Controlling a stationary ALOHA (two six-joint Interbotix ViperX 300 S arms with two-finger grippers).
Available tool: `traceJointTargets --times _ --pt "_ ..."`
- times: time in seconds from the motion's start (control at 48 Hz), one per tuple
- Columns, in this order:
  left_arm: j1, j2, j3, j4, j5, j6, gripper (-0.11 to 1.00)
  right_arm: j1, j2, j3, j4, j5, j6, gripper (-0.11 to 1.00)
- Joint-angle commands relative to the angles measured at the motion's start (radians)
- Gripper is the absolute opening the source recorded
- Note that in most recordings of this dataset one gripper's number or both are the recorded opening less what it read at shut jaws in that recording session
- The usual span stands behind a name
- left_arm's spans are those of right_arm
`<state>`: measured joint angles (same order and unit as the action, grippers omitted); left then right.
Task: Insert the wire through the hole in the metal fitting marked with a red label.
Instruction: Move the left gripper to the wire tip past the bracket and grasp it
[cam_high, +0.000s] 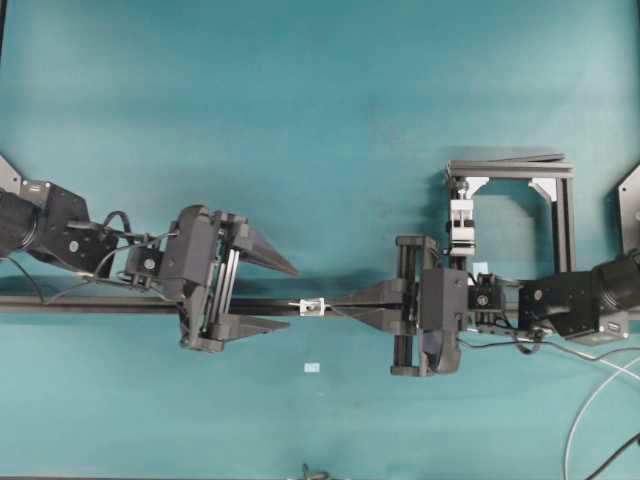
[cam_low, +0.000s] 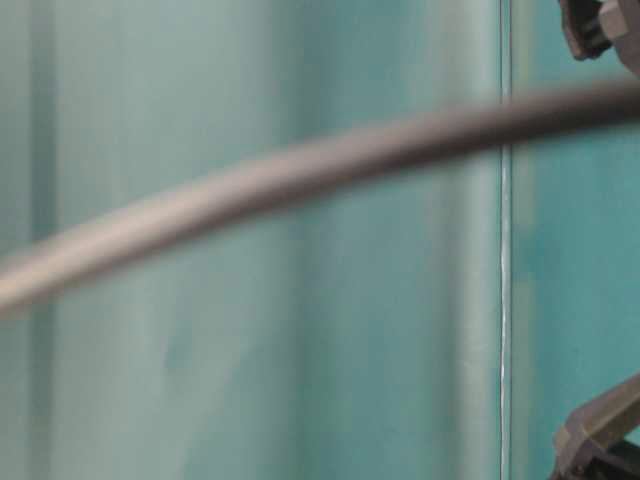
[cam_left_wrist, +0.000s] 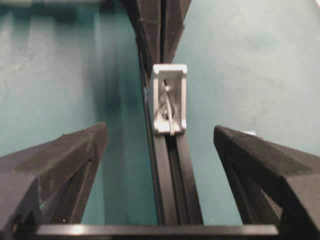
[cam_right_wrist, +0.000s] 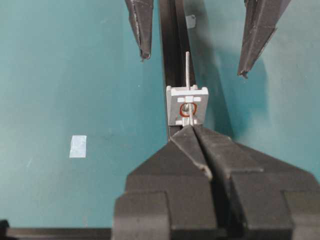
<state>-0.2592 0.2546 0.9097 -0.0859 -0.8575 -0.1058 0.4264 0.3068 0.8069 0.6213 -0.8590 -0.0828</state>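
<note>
We are working at a teal table (cam_high: 300, 120) where a long black rail (cam_high: 100, 305) is lying left to right across the middle. The metal fitting (cam_right_wrist: 187, 105), a tiny silvery block, is sitting on that rail between our two grippers, likely so the rail keeps it steady and its opening faces along the rail.

Our right gripper (cam_right_wrist: 196, 131) is pressing its jaws fully together, their tips right at the near face of the fitting. We are pinching the wire (cam_right_wrist: 187, 65) there, which seems to keep the thin, stiff strand aimed straight at the hole (cam_right_wrist: 187, 107), ringed in red. A short length of wire is already poking out the far side.

Our left gripper (cam_left_wrist: 160, 137) is hovering with jaws spread wide on either side of the rail, holding nothing. It appears placed to catch the emerging wire tip.
</note>
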Motion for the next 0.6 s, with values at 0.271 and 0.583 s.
traceJointTargets --times 0.271,0.583 --pt "0.003 -0.009 -0.025 -0.002 0.015 -0.046 0.57 -0.008 -0.012 -0.020 -0.018 -0.006 -0.002 -0.01" --pt "0.002 -0.012 -0.025 -0.002 0.026 -0.103 0.14 -0.008 -0.012 -0.020 -0.018 -0.003 -0.002 -0.01"
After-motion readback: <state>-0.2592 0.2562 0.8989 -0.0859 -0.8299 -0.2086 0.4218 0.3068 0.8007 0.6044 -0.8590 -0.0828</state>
